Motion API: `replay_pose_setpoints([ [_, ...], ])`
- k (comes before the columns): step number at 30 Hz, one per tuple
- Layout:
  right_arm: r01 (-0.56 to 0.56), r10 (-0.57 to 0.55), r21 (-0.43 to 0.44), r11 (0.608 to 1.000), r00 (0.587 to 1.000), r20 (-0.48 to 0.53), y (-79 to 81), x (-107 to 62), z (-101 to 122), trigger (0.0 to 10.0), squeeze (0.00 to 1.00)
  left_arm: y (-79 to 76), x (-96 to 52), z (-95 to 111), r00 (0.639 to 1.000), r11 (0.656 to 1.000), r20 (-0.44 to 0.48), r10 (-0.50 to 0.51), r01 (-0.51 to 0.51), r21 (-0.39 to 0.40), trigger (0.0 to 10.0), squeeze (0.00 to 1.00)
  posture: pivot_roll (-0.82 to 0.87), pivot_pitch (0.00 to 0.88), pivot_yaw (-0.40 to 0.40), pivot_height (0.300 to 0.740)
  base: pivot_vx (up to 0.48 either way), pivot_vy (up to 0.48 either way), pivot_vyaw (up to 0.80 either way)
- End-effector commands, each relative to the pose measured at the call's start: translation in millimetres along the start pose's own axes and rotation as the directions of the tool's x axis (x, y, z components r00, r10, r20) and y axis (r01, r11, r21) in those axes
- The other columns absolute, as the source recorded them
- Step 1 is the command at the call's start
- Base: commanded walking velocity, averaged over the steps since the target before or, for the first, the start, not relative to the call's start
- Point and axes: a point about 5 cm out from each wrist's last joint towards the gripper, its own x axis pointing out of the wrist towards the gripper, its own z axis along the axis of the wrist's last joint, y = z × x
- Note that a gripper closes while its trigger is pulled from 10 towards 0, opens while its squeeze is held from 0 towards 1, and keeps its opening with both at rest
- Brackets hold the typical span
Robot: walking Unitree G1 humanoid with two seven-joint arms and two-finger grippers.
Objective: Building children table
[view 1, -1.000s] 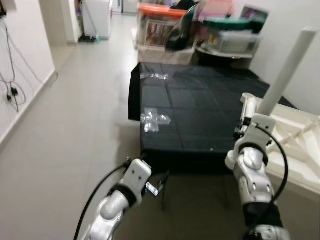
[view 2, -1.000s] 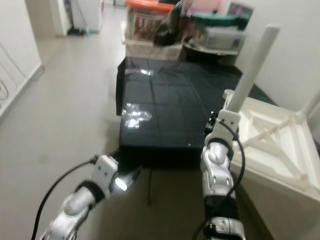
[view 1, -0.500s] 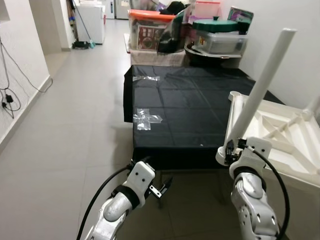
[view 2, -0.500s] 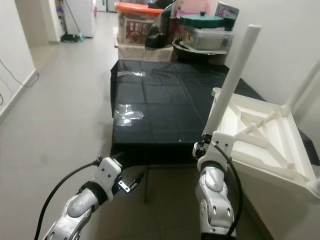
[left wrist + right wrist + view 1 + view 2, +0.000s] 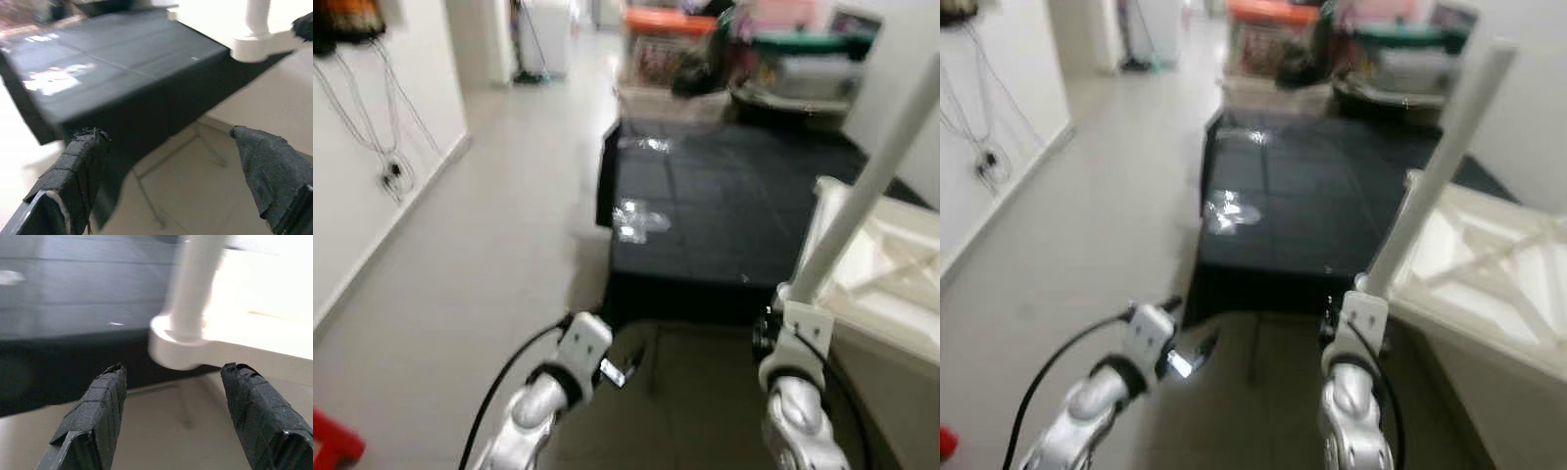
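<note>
Since half a second ago the head view has swung left and blurred, so the robot is likely repositioning: both the left tool [image 5: 166,181] and right tool [image 5: 171,416] hang spread and empty, short of the upturned white children's table [image 5: 891,284] resting on the black bench [image 5: 705,215].

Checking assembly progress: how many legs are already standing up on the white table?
1. One white leg stands at the near corner of the upturned white table, just ahead of the right claw. The far left corner has no leg; the other corners lie off-frame.

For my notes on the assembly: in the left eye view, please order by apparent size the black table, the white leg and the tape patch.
1. black table
2. white leg
3. tape patch

The picture is blurred.
</note>
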Motion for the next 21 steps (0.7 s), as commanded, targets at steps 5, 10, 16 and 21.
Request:
replay_pose_setpoints([
  [5, -0.008, 0.007, -0.023, 1.000, 0.999, -0.051, -8.3, -3.9, -13, 10.0, 0.00, -0.6, 1.3, -5, 0.999, 1.000, -0.042, -0.002, 0.001, -0.010, 10.0, 0.00, 0.09, 0.000, -0.096, 0.740, 0.000, -0.446, 0.00],
  [10, -0.026, 0.025, -0.020, 0.999, 0.999, -0.037, -13.3, -1.8, -13, 10.0, 0.00, -0.5, 1.7, -6, 0.999, 1.000, -0.051, -0.002, 0.002, -0.009, 10.0, 0.00, 0.09, 0.000, -0.095, 0.740, 0.000, -0.454, 0.00],
  [16, -0.114, 0.114, -0.030, 0.993, 0.993, 0.014, -12.6, 1.3, -8, 10.0, 0.00, 0.1, 2.0, -8, 0.998, 1.000, -0.068, 0.002, -0.003, -0.027, 10.0, 0.00, 0.09, 0.000, -0.095, 0.740, 0.000, -0.306, 0.00],
  [21, -0.181, 0.181, -0.013, 0.983, 0.976, 0.118, -17.0, 6.4, 14, 10.0, 0.00, 0.9, 1.5, -8, 0.998, 0.999, -0.069, 0.005, -0.008, -0.032, 10.0, 0.00, 0.09, 0.000, -0.096, 0.740, 0.000, 0.000, 0.00],
])
